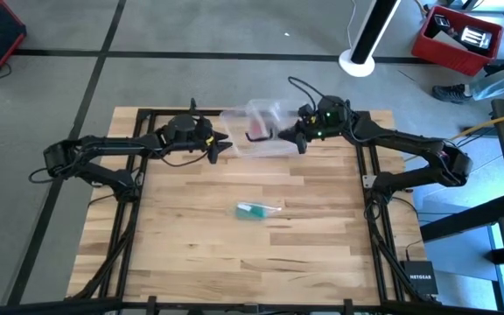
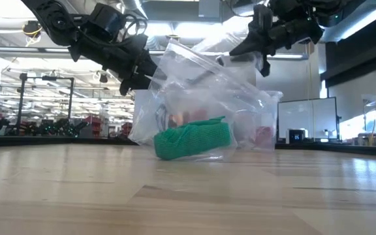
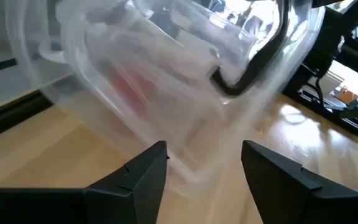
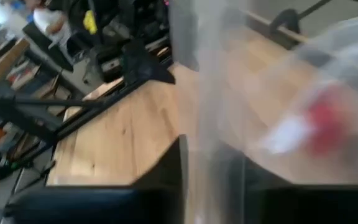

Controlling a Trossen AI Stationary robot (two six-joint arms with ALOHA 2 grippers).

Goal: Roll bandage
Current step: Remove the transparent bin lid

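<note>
The bandage (image 1: 254, 210) (image 2: 193, 139) is a small teal-green roll. It lies on its side on the wooden table's middle, apart from both arms. At the far edge a clear plastic box (image 1: 265, 131) (image 2: 207, 91) (image 3: 166, 68) with pinkish-red contents stands between the two grippers. My left gripper (image 1: 226, 144) (image 3: 204, 165) is open, its fingers right at the box's left side. My right gripper (image 1: 280, 134) (image 4: 210, 174) is shut on a clear plastic bag from the right. My left gripper stands open by the box's left side; I cannot tell whether its fingers touch it. My right gripper pinches a thin edge of the clear bag (image 4: 211, 143) between its two fingers, above the box. It comes slanting down from the table's right. The box stands on the table.
Bare wood lies all around the bandage, toward the near, left and right edges. Off the table are a red crate (image 1: 458, 39) at the far right, a white pole base (image 1: 357, 61), and a small black device (image 1: 420, 280) by the right frame.
</note>
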